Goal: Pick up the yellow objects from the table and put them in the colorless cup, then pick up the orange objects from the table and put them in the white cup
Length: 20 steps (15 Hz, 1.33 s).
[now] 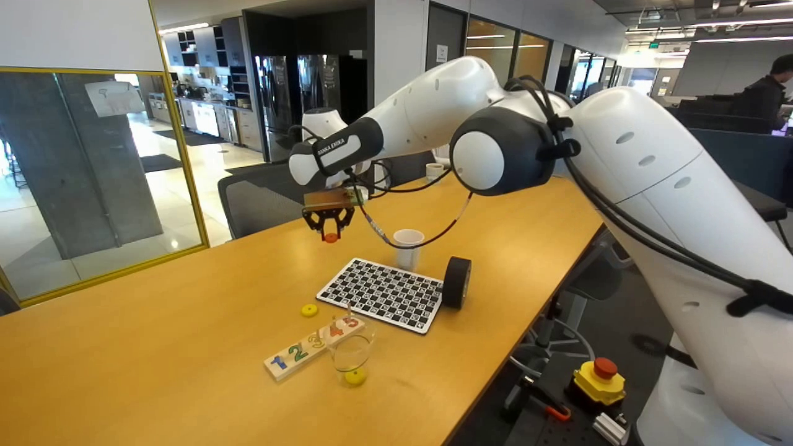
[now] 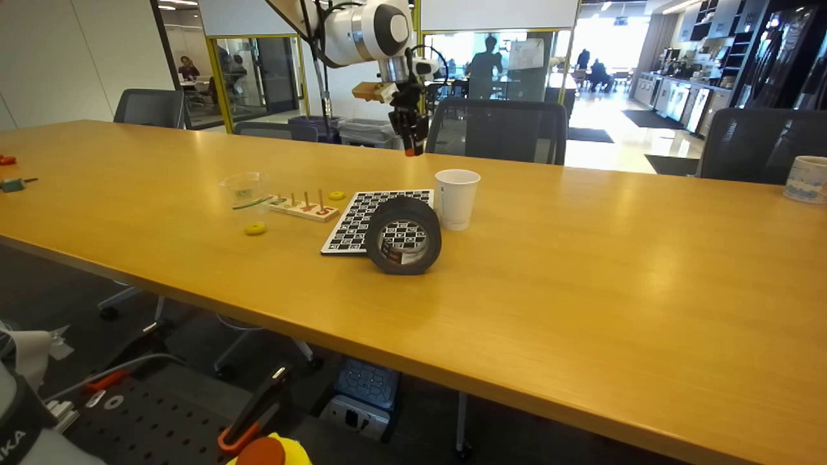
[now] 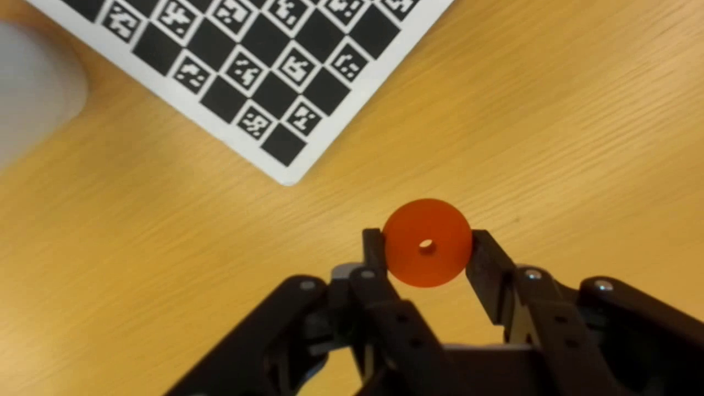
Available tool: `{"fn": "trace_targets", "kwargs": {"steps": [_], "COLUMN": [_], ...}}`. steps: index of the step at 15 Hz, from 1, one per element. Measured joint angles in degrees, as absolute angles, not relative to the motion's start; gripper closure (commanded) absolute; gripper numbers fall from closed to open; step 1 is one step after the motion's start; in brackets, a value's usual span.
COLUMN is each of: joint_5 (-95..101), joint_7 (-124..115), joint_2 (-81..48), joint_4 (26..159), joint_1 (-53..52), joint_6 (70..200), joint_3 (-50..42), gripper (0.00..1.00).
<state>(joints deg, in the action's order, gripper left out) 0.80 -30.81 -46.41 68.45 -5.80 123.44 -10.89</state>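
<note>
My gripper is shut on an orange object, a round disc with a small centre hole, pinched at its sides between the fingertips. In both exterior views this disc hangs well above the table. The white cup stands upright on the table, lower than the gripper and to one side; its side fills the left edge of the wrist view. Nearer the front is the colorless cup, with a yellow object at its base, seemingly inside. Another yellow object lies flat on the table.
A checkered board lies beside the white cup, with a black tape roll on edge at its end. Close to the colorless cup is a numbered peg board with upright pegs. A patterned mug stands at the table's far end.
</note>
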Motion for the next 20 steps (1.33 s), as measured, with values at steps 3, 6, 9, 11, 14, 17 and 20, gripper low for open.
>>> {"fn": "trace_targets", "kwargs": {"steps": [3, 6, 9, 11, 14, 17, 20], "joint_5": [1.9, 2.8, 4.7, 6.4, 8.5, 9.3, 9.7], "joint_7": [-34.1, -36.8, -40.0, -42.5, -46.1, -48.5, -50.0], "joint_2": [-41.0, -35.7, -30.2, -26.6, -22.2, -19.7, -18.4], "joint_4": [76.3, 84.3, 92.7, 98.4, 104.9, 108.8, 110.5], "joint_1": [-5.6, -5.4, -5.4, -5.4, -5.0, -4.3, -3.4], "joint_6": [124.3, 125.5, 127.7, 129.5, 131.3, 132.4, 133.2], "joint_3": [-13.0, -14.1, -14.8, -15.1, -15.4, -15.4, -15.4], "gripper": [0.82, 0.82, 0.82, 0.82, 0.82, 0.82, 0.82]}}
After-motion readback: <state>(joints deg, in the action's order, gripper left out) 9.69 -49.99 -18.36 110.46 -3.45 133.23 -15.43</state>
